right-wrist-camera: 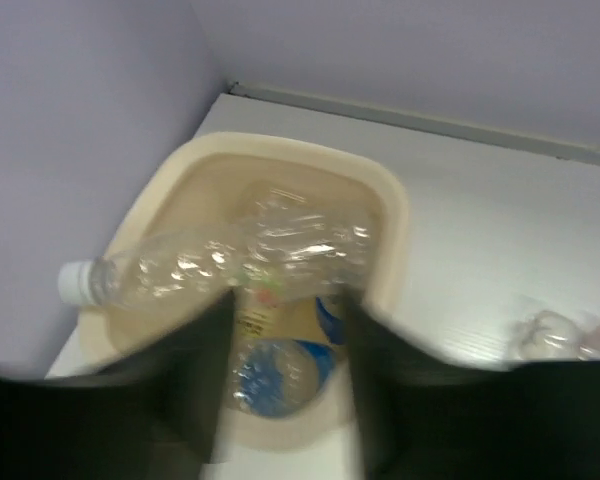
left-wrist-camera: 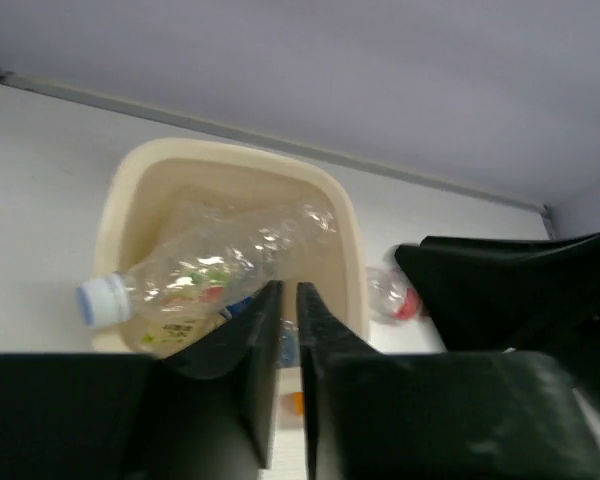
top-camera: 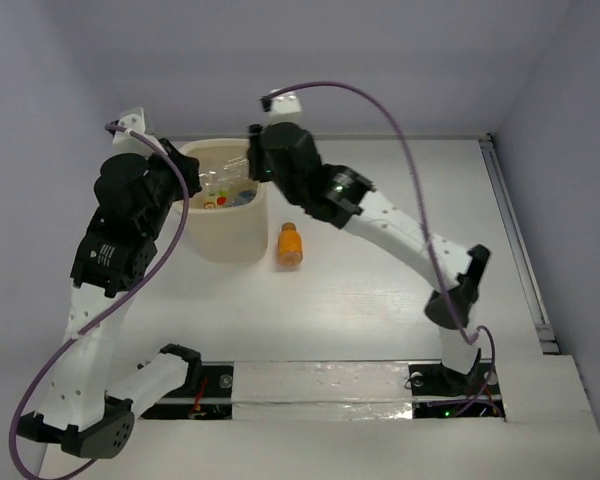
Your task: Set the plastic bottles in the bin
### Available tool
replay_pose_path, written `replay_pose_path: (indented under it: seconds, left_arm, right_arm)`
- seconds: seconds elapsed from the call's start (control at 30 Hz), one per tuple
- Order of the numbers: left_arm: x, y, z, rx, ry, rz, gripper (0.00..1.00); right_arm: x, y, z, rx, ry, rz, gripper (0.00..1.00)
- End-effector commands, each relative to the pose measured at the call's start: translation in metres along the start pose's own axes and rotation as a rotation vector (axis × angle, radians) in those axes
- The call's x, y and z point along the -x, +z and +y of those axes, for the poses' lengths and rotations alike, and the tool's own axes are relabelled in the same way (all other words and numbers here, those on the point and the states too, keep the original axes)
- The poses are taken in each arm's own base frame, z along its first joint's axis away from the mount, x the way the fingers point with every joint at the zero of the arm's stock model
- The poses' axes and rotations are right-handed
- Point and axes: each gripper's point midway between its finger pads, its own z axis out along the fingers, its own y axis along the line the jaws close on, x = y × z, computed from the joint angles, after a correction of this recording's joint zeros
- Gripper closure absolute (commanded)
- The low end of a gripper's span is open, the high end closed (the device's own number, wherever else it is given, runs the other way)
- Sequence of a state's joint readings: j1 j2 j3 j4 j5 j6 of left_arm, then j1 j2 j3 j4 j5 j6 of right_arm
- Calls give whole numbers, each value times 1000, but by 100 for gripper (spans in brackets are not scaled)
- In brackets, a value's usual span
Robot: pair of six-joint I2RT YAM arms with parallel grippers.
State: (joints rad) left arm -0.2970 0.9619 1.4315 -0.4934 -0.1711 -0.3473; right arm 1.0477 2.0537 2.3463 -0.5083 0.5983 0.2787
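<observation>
Two robot arms crowded over the bin (top-camera: 225, 232) at the far left of the table (top-camera: 360, 310), with the sorting job partly done. The right gripper (right-wrist-camera: 287, 305) hung just above the tub, its fingers partly open and clamped on nothing. The left gripper (left-wrist-camera: 288, 292) hovered at the tub's near-left side, its fingers drawn together to a thin slit and also empty. A long clear bottle (right-wrist-camera: 230, 265) lay slantwise across the top of the bin, its white cap (left-wrist-camera: 104, 298) jutting out over the rim rather than settling inside. That looked like the main hazard: a nudge from either gripper could tip it back out. Beneath it sat a blue-labelled bottle (right-wrist-camera: 275, 370) and other items too blurred to name. Two bottles waited outside. A short orange bottle (top-camera: 289, 244), apparently on its side just right of the tub, could roll away from a careless pinch. A red-capped bottle (left-wrist-camera: 393, 296) lay beyond the tub's right side, close to the right arm, where a sweep of that arm could knock it off. With both arms this near, they risked striking each other or shoving the light tub.
</observation>
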Motion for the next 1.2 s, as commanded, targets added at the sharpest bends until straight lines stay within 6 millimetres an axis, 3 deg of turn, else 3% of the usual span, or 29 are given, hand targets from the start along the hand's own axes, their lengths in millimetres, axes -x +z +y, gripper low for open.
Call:
replay_pose_path:
  seconds: [0.0, 0.03, 0.07, 0.1, 0.13, 0.17, 0.2, 0.23, 0.27, 0.3, 0.33, 0.37, 0.4, 0.43, 0.53, 0.63, 0.67, 0.77, 0.8, 0.83, 0.93, 1.03, 1.17]
  left_arm:
    - [-7, 1, -41, -174, 5, 59, 94]
    - [-18, 2, -52, -205, 8, 90, 99]
    - [-36, 9, -57, -193, 11, 130, 100]
    - [-47, 10, -68, -204, 16, 150, 100]
    - [-69, 6, -86, -226, 38, 188, 100]
    - [-86, 10, -95, -230, 34, 230, 100]
    - [-96, 9, -102, -239, 28, 252, 100]
    - [-109, 8, -109, -245, 26, 279, 100]
    - [-126, 11, -105, -221, 21, 306, 100]
    - [-134, 14, -103, -197, -21, 321, 100]
    - [-144, 10, -106, -193, -29, 339, 100]
    - [-161, 9, -104, -179, -27, 370, 100]
    - [-173, 7, -107, -180, -30, 391, 100]
    - [-192, 0, -116, -190, -26, 428, 100]
    - [-232, -3, -123, -146, 3, 507, 100]
    - [-265, 3, -116, -69, 19, 543, 84]
    - [-279, 7, -107, -18, 17, 554, 69]
    - [-297, 14, -86, 89, 36, 545, 42]
    - [-305, 17, -80, 121, 60, 552, 28]
    - [-309, 19, -75, 144, 72, 550, 24]
    - [-319, 26, -66, 195, 108, 536, 15]
    - [-323, 33, -63, 214, 148, 520, 14]
    - [-325, 45, -61, 231, 221, 487, 14]
  right_arm:
    - [83, -58, -38, 86, 269, -117, 73]
    - [80, -57, -57, 61, 276, -116, 82]
    - [46, -51, -70, 36, 259, -57, 88]
    - [40, -55, -84, 17, 275, -48, 92]
    - [49, -71, -106, 0, 296, -72, 99]
    - [16, -69, -115, 0, 274, -5, 100]
    - [6, -73, -123, -1, 264, 10, 100]
    - [10, -89, -129, 5, 266, -7, 100]
    - [2, -94, -135, -12, 254, 6, 100]
    - [-18, -96, -144, -40, 230, 42, 100]
    - [-16, -109, -151, -46, 237, 27, 100]
    - [-20, -112, -163, -76, 243, 26, 100]
    - [-40, -112, -173, -101, 242, 60, 100]
    - [-42, -117, -180, -103, 256, 59, 100]
    - [-75, -110, -202, -108, 278, 135, 100]
    - [-89, -107, -211, -99, 253, 186, 100]
    - [-95, -107, -211, -100, 240, 207, 100]
    - [-105, -106, -218, -103, 217, 236, 100]
    - [-108, -108, -217, -93, 215, 245, 99]
    - [-109, -108, -220, -98, 219, 243, 97]
    - [-116, -113, -217, -69, 225, 254, 87]
    - [-127, -116, -214, -43, 242, 271, 79]
    - [-134, -119, -218, -47, 261, 266, 76]
